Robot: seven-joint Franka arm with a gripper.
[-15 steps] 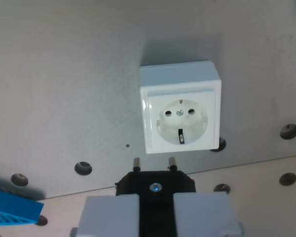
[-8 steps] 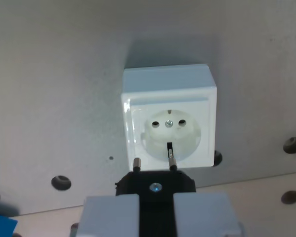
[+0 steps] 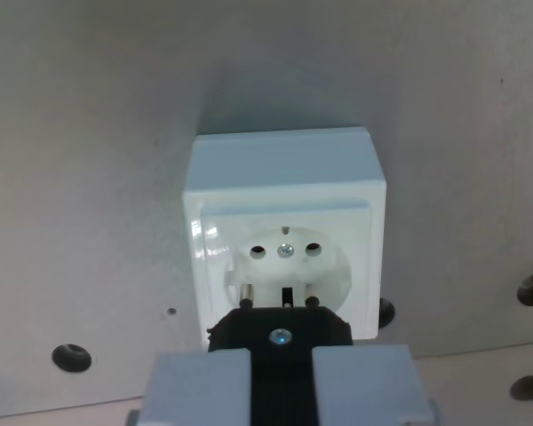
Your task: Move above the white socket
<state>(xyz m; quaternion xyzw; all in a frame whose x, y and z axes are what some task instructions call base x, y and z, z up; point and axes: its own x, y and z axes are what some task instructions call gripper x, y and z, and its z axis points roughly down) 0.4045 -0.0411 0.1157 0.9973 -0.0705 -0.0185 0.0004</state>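
White socket (image 3: 284,238) looms larger and nearer the wrist view's centre than before; the hand (image 3: 281,377) grips the black plug (image 3: 280,332), pins overlapping its recess.

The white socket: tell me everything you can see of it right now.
The white socket is a square, glossy, plastic-looking box sitting on the grey perforated board, seen from above at a slight tilt. Its face holds a round recess with two pin holes flanking a central screw. The black plug held in the gripper overlaps its lower edge in the wrist view, the pin tips over the recess; contact cannot be told.
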